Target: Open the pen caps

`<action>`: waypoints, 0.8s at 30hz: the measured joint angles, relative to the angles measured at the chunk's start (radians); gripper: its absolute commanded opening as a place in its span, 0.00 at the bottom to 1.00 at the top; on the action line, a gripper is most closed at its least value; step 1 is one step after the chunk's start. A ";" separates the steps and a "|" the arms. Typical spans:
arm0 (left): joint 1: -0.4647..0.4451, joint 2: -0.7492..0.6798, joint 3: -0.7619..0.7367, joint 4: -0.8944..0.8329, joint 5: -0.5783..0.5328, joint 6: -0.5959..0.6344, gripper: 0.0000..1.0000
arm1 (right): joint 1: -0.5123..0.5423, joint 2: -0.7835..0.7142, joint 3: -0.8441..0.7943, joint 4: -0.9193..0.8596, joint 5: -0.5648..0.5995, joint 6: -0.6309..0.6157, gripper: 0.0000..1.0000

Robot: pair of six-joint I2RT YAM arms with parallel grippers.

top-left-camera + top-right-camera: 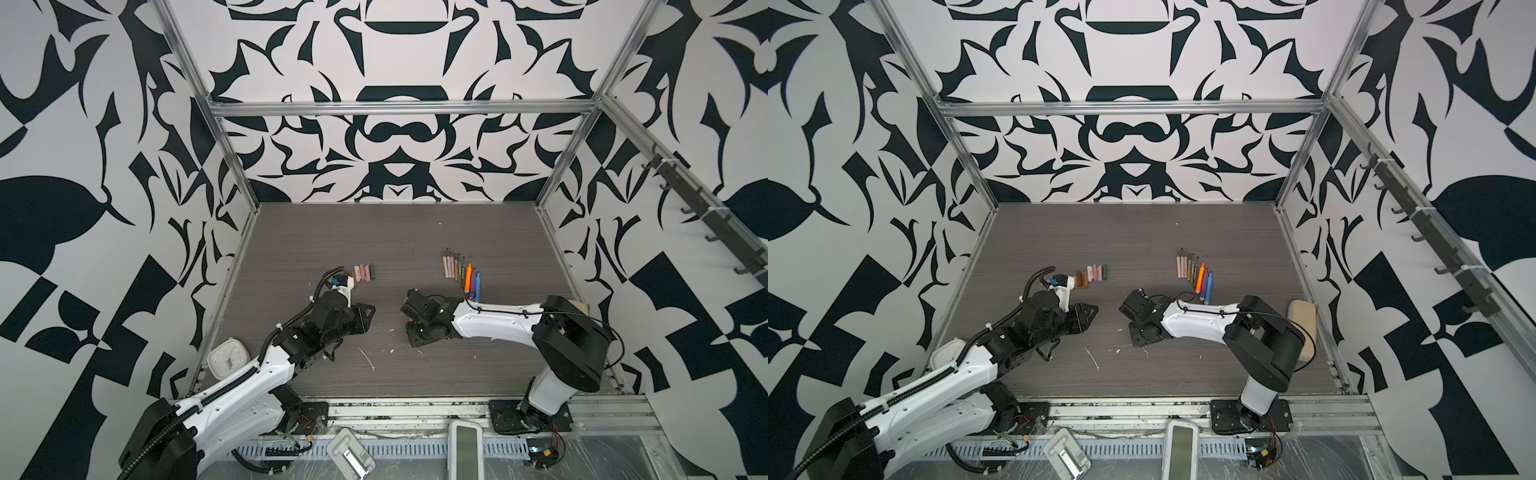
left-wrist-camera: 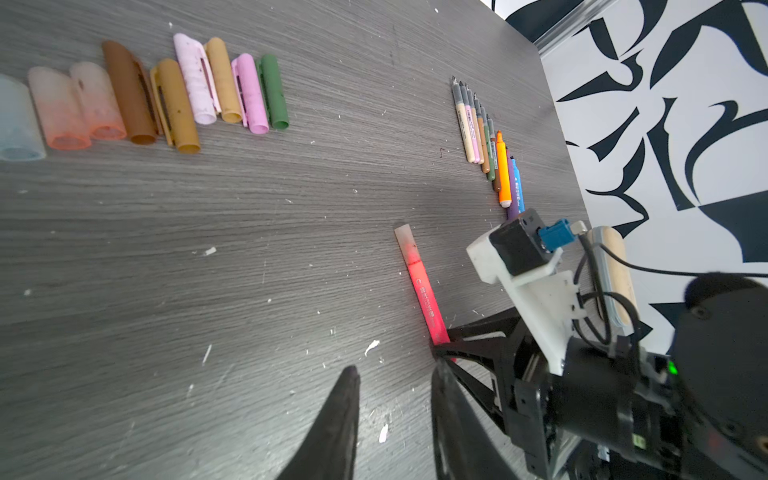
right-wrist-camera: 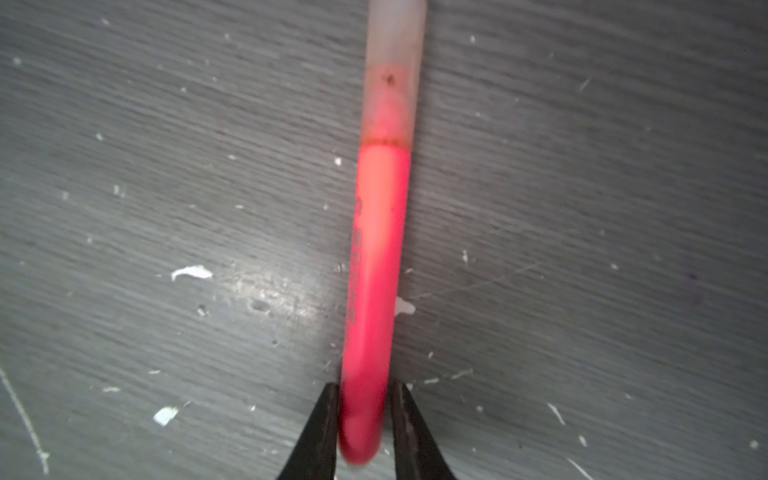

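Observation:
A pink pen (image 3: 378, 270) lies low over the grey table (image 1: 374, 232), with a translucent whitish cap (image 3: 395, 62) on its far end. My right gripper (image 3: 362, 388) is shut on the pen's rounded tail, one finger tight against each side. The left wrist view shows the same pen (image 2: 424, 299) and cap (image 2: 405, 243). My left gripper (image 2: 397, 369) is open and holds nothing, a short way from the pen's tail. Several loose pen caps (image 2: 166, 95) lie in a row at the back left (image 1: 363, 272). Several uncapped pens (image 2: 490, 149) lie fanned at the back right (image 1: 461, 272).
A white clock (image 1: 227, 358) sits by the left arm's base. A tan block (image 1: 1302, 316) lies near the right wall. Two white devices (image 1: 465, 453) (image 1: 349, 457) rest beyond the front rail. White flecks dot the table.

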 measured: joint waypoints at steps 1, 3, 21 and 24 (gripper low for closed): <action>0.000 0.000 -0.005 0.004 0.000 -0.003 0.34 | 0.000 0.005 0.005 -0.002 0.003 0.000 0.26; 0.001 0.006 -0.010 0.005 0.001 -0.008 0.34 | 0.000 0.013 0.014 -0.004 0.012 0.002 0.26; 0.002 0.119 0.005 0.009 0.037 -0.021 0.41 | -0.011 0.043 0.054 -0.013 0.045 0.002 0.11; 0.002 0.170 0.027 0.009 0.063 -0.025 0.43 | -0.046 -0.050 -0.035 0.034 -0.014 -0.005 0.09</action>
